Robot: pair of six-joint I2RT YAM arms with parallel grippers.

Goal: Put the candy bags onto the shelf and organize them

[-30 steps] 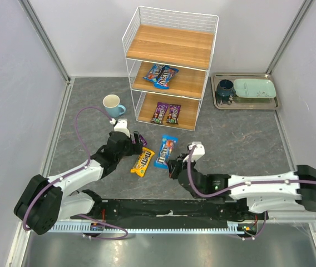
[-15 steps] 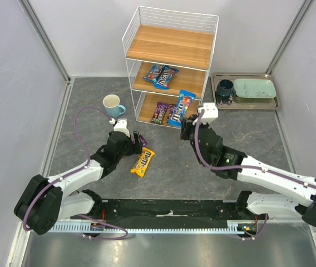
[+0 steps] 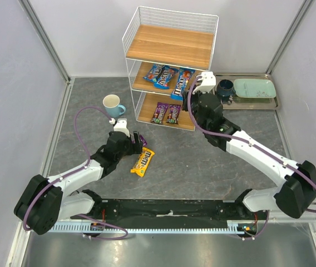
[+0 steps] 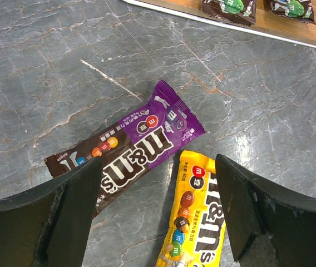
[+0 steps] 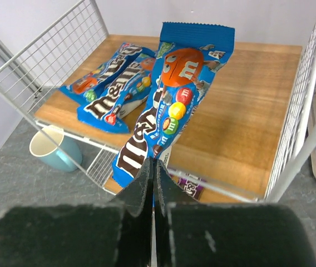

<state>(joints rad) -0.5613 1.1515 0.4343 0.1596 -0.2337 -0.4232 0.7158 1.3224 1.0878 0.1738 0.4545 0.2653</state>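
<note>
a light-blue mug (image 3: pixel 112 103) is seen well to the left of the right gripper (image 3: pixel 188 95); a metal tray (image 3: pixel 252 102), bearing a green plate (image 3: pixel 254 88) and a dark cup (image 3: pixel 225 89), is found just to its right.

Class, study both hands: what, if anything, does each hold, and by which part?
The right hand pinches a blue candy bag by its near end, at the shelf. The left hand is open, holding nothing.

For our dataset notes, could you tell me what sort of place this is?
Likely a lab test cell: plain panel walls, a grey tabletop, and a small wire shelf staged with candy bags.
</note>
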